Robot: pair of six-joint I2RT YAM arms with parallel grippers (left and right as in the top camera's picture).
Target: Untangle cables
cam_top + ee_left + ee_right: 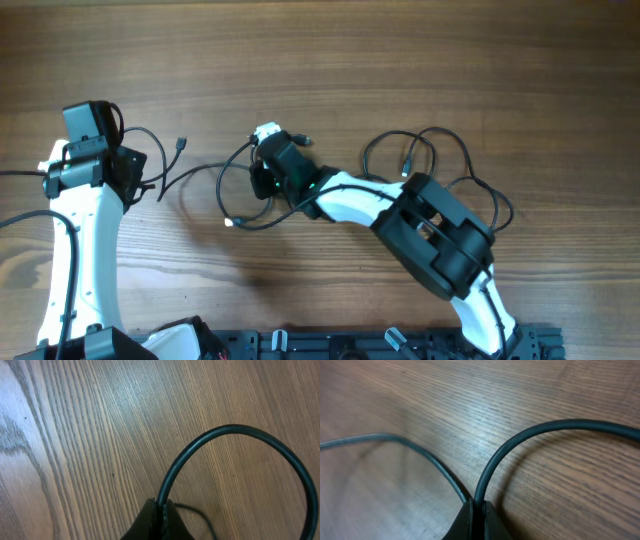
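Spreading slowly is being advised, as the cables [530,430] are being pinched by the closed left hand [162,511] and right hand [477,511].

Robotics lab setup: wood-grain table [420,60] with left arm [85,240] and right arm [355,200].

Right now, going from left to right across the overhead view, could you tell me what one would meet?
left gripper → cable plug → right gripper → cable loops
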